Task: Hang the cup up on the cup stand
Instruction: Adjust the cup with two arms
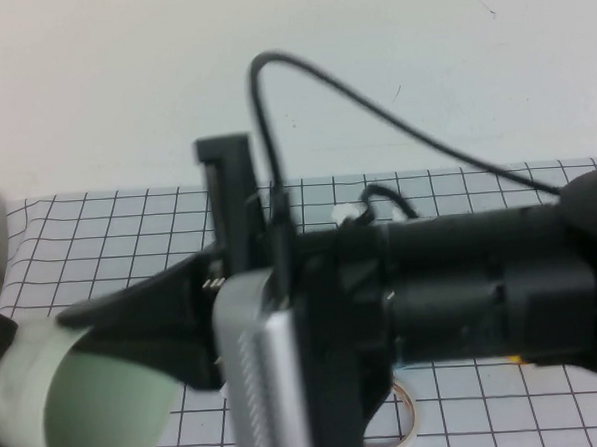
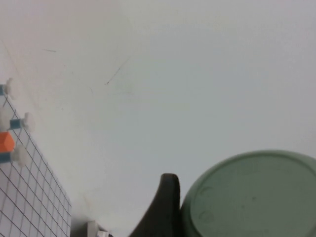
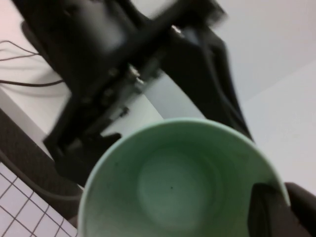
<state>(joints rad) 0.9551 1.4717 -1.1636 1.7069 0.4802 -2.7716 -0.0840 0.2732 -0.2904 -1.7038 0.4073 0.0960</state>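
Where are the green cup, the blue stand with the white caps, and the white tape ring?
cup (image 3: pixel 173 187): right wrist view, the inside bottom, seen through its open mouth.
cup stand (image 2: pixel 14 123): left wrist view, a blue peg just under its white cap.
white tape ring (image 1: pixel 410 410): high view, its visible right edge.

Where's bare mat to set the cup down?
Bare grid mat shows along the back wall, behind the right arm. The front is crowded: right gripper pinches the cup rim, open left gripper at its base, tape ring nearby.
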